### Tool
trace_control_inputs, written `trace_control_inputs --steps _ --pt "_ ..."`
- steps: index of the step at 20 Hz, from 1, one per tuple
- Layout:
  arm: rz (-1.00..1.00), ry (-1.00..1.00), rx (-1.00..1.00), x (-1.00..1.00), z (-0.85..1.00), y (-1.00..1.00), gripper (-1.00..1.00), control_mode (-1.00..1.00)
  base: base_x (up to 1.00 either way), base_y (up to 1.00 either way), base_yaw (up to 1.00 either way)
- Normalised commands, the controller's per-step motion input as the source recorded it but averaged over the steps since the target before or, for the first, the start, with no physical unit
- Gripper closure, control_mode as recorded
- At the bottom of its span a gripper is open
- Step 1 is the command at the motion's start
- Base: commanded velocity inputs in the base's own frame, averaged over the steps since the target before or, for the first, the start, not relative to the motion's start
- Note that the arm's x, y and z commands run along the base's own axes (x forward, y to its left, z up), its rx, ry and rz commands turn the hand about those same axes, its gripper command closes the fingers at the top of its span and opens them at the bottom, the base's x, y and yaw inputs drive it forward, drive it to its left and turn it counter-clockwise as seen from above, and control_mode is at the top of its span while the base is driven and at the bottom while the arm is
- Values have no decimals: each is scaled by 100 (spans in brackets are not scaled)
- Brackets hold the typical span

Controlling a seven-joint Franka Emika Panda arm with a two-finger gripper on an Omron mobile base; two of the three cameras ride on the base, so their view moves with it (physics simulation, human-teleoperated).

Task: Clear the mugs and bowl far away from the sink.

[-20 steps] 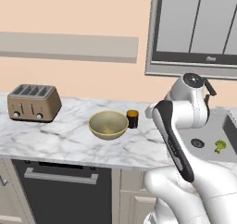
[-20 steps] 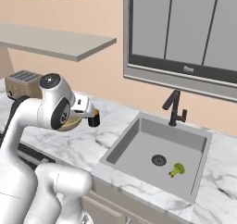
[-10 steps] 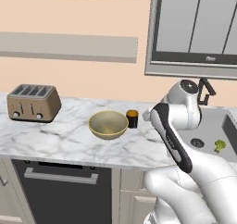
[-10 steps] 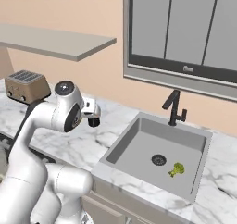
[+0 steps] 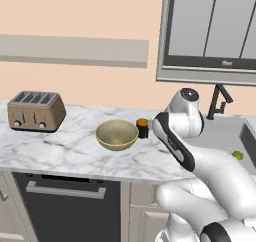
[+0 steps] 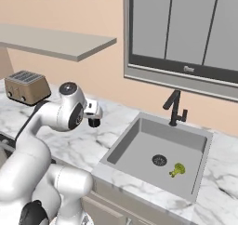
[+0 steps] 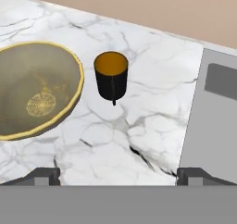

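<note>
On the far left of the table (image 5: 60, 146) stands a toaster (image 5: 36, 111), well apart from everything the task concerns. To its right sits the bowl (image 5: 117, 134), upright and empty, with marble between it and the toaster. Just beside the bowl's right rim stands the black mug (image 5: 142, 128), upright, its orange-yellow inside showing in the hand view; the two look close but not touching there. Further right, the arm's bulk hides part of the table edge, and beyond it lies the sink (image 6: 158, 152) with its black faucet (image 6: 175, 109) and a small green piece of broccoli (image 6: 177, 170) near the drain.

The tool (image 7: 118, 174) hangs above the marble between mug and sink, its tips spread as wide as they go and pinching nothing, looking down at the mug and the bowl.

By my judgement the task is barely begun: bowl and black mug both stand fairly near the sink's left edge, neither is held, and no green mug can be placed from these pictures. The black mug, nearest the tool's line of sight, looks the likeliest first pick.
</note>
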Motion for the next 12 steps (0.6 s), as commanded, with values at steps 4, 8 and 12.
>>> trace_control_inputs --steps 4,8,12 --pt "2 0 1 22 -13 0 -100 -100 0 0 0" --pt "0 4 0 30 -17 3 -100 -100 0 0 0" --pt "0 22 -1 31 -9 13 -100 -100 0 0 0"
